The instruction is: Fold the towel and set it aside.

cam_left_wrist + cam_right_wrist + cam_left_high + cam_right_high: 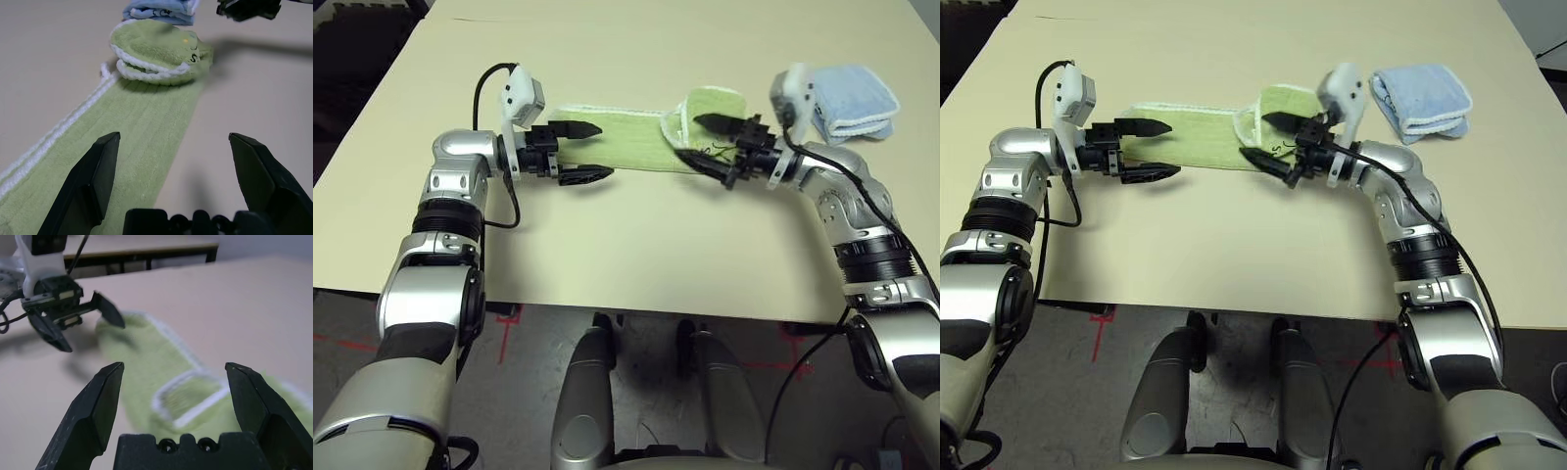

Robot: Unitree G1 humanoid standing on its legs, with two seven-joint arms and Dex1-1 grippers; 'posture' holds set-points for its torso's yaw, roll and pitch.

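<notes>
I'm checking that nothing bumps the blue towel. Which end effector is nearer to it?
Right. The right end effector hovers over the green towel's folded end, beside the blue towel; the left end effector is at the far end.

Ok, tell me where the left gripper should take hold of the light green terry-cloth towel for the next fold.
Grip the light green terry-cloth towel at its flat free end, under the open left gripper, coming down from above. That end lies in a double layer; the other end is already folded over near the right gripper.

left gripper (168,161) wide open over the green towel (142,127); far end's folded over, blue towel (159,11) beyond it
</notes>
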